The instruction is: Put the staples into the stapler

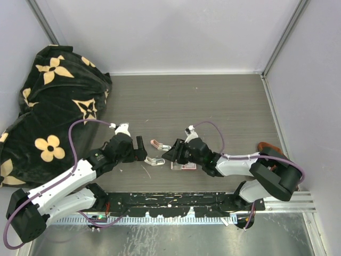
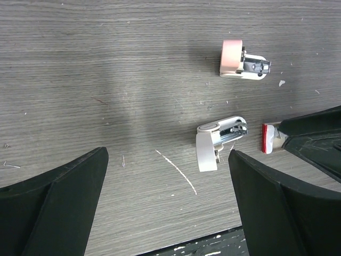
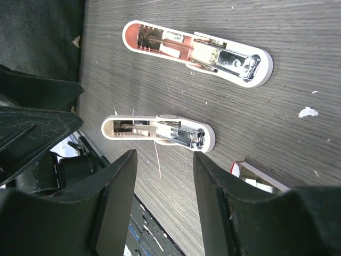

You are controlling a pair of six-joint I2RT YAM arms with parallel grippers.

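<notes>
Two small staplers lie hinged open on the wood table: a pink-backed one (image 1: 159,144) (image 2: 240,60) (image 3: 197,50) and a white one (image 1: 155,160) (image 2: 218,140) (image 3: 160,133). The staple box (image 1: 184,166), with a red-and-white label, lies just right of them under my right wrist; its red end shows in the left wrist view (image 2: 266,138) and a corner shows in the right wrist view (image 3: 256,173). My left gripper (image 1: 139,149) (image 2: 168,208) is open and empty, left of the staplers. My right gripper (image 1: 169,153) (image 3: 162,192) is open and empty, its tips near the white stapler.
A thin pale curved streak (image 2: 176,172) lies on the table by the white stapler. Loose single staples (image 2: 10,165) are scattered about. A black cloth with tan flowers (image 1: 48,106) is heaped at the left. An orange-red object (image 1: 269,148) sits behind my right arm. Grey walls ring the table.
</notes>
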